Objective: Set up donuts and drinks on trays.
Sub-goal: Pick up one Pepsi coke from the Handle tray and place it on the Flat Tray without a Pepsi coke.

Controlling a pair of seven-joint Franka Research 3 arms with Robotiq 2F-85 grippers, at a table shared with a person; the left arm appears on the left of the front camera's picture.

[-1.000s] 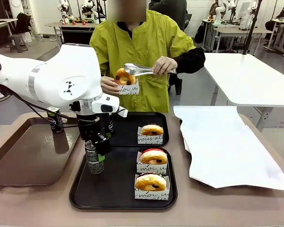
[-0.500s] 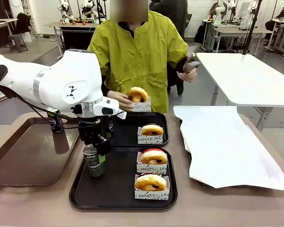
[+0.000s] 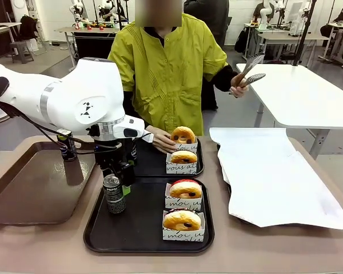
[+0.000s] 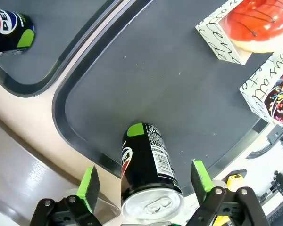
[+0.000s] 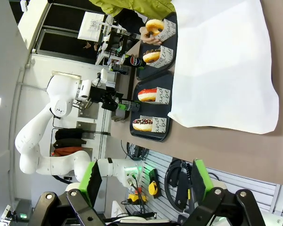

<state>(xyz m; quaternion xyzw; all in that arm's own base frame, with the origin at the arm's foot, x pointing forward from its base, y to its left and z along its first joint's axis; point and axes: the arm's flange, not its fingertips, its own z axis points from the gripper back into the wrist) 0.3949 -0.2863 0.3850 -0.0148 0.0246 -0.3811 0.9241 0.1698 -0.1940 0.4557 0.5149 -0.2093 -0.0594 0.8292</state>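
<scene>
Your left gripper (image 4: 144, 181) stands spread around the upright slim black soda can (image 4: 148, 174), lower centre, seemingly untouching, on the matte black tray (image 4: 146, 80).

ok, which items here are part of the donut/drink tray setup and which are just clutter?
Job items:
- near black tray
- far black tray
- soda can between the open left gripper fingers
- second can
- sleeved donuts
- donut in the person's hand

Lying about:
- brown tray
- paper-lined tray
- tongs
</scene>
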